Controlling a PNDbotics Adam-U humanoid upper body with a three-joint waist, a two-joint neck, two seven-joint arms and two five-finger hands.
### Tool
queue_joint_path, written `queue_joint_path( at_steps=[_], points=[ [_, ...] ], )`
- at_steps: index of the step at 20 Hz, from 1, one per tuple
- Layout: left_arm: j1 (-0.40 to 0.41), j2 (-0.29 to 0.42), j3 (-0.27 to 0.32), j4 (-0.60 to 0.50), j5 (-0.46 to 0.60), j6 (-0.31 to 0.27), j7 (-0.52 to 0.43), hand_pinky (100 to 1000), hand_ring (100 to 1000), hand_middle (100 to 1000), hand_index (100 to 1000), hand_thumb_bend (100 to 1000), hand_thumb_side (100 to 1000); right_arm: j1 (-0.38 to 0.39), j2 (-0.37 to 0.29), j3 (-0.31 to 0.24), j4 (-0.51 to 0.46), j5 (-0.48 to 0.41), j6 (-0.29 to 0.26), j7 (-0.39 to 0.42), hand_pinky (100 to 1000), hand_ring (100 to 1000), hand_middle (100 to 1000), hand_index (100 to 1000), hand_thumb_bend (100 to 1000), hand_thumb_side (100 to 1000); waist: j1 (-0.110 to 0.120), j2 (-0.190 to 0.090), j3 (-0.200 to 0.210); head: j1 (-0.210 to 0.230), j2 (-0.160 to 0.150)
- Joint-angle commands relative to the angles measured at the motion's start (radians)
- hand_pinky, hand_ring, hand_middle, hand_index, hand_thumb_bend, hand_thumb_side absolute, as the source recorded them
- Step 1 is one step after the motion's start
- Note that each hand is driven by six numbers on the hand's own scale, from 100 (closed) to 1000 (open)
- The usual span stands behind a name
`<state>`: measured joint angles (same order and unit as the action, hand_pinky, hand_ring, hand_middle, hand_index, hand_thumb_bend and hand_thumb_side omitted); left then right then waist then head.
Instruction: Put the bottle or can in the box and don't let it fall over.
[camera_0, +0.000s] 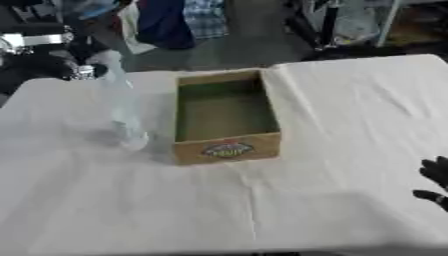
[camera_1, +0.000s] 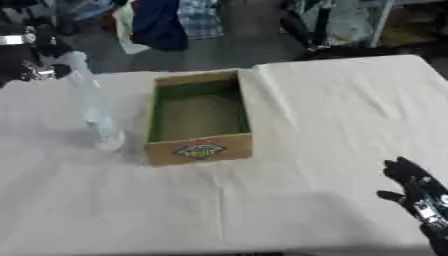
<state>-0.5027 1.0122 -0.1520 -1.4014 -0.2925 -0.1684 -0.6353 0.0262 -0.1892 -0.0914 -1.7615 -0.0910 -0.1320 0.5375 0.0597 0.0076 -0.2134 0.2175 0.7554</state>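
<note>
Two robot hands show here, and only one is working. The left robot hand (camera_0: 52, 65) comes in from the upper left, dark and blurred, and sits at the top of a clear plastic bottle (camera_0: 122, 107). It appears to be closed round the bottle's neck, though the blur hides how the fingers lie. Holding it that high makes sense: the bottle hangs below the grip and can be guided from above.

The bottle leans, its top toward the robot hand and its base (camera_0: 133, 141) lower and nearer the camera, just beside the left wall of the cardboard box (camera_0: 226, 150). Whether the base rests on the surface or hangs slightly above it I cannot tell. It is outside the box, so the task is not yet done.

The box stands open-topped on the white cloth-covered surface (camera_0: 332, 120), long side running away from the camera, a coloured label on its near wall, nothing visible inside. Its walls would brace a tall, light bottle, which is likely why it must go in upright.

The right robot hand (camera_1: 420, 192) is idle at the lower right, fingers spread and relaxed, well apart from the box.
</note>
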Motion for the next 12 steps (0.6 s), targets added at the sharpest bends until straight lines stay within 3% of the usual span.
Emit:
queue_joint_path(
  at_steps=[1, 3, 6, 12],
  points=[
    [-0.02, 0.03, 0.002, -0.016, 0.011, -0.003, -0.007, 813, 748, 691, 841, 176, 728, -0.013, -0.007, 0.0, -0.009, 0.002, -0.001, 0.004, 817, 1000, 940, 1000, 100, 712, -0.001, -0.006, -0.001, -0.002, 0.003],
    [-0.022, 0.028, -0.002, -0.017, 0.013, -0.004, -0.009, 796, 721, 655, 817, 105, 658, -0.013, -0.007, 0.0, -0.009, 0.002, -0.001, 0.004, 817, 1000, 940, 1000, 100, 711, -0.001, -0.006, -0.001, -0.002, 0.003],
    [-0.026, 0.024, -0.005, -0.017, 0.019, -0.003, -0.007, 765, 660, 597, 773, 100, 606, -0.013, -0.007, -0.001, -0.009, 0.001, -0.001, 0.004, 817, 1000, 940, 1000, 100, 712, 0.0, -0.005, -0.002, -0.003, 0.003],
    [-0.03, 0.021, -0.007, -0.016, 0.04, 0.003, 0.009, 672, 515, 446, 640, 100, 367, -0.013, -0.007, -0.002, -0.009, 0.002, -0.001, 0.003, 817, 1000, 939, 1000, 100, 712, 0.0, -0.005, -0.003, -0.003, 0.003]
  ],
)
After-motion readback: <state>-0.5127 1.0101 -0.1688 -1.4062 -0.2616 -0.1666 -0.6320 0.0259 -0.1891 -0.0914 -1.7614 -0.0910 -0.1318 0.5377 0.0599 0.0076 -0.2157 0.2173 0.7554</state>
